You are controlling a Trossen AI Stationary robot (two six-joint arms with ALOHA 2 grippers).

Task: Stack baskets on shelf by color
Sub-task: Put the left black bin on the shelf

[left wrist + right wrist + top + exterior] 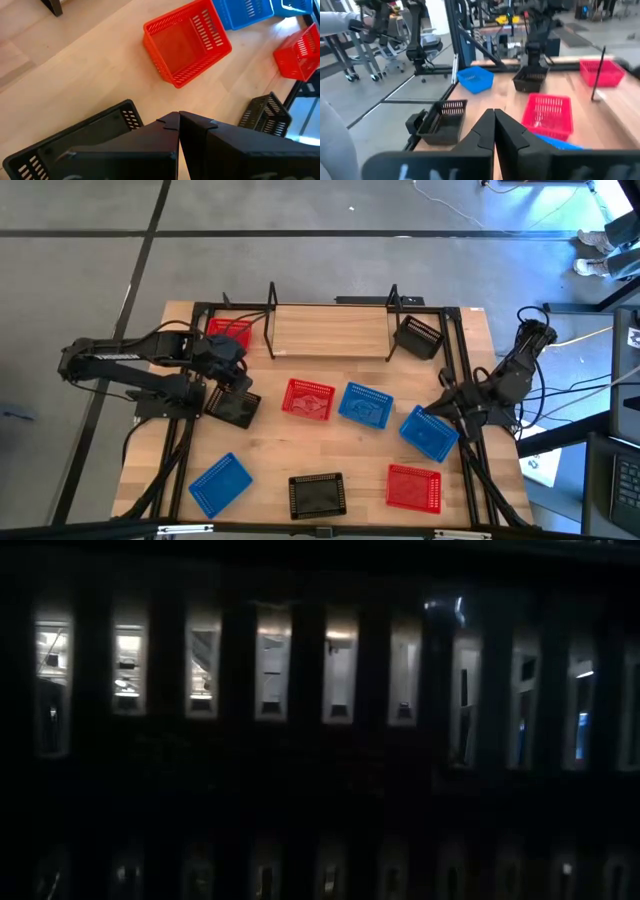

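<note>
Your left tool [235, 385] sits over the left side of the worktop [270, 460], right above a black basket [237, 408] that lies just in front of the shelf's left end. In the left wrist view its fingers [167, 131] are pinched together with barely a slit between them, and the black basket [75, 137] shows right behind them; you can't really tell whether they've got its rim or are just touching it.

Your right tool [448, 408] is at the right edge of the worktop, right by a tilted blue basket [429, 432]. In the right wrist view its fingers [482, 131] are closed tip to tip, and nothing shows between them.

The shelf [330, 330] runs along the far edge of the worktop. One red basket [228, 332] is at its left end and one black basket [418, 336] leans at its right end; the middle slats are bare wood.

Loose on the worktop you've got a red basket [307, 399] and a blue basket [365, 405] side by side in the middle, and along the near edge a blue one [220, 483], a black one [317, 494] and a red one [414, 487].

The low view is almost all dark, just basket slots up close.
</note>
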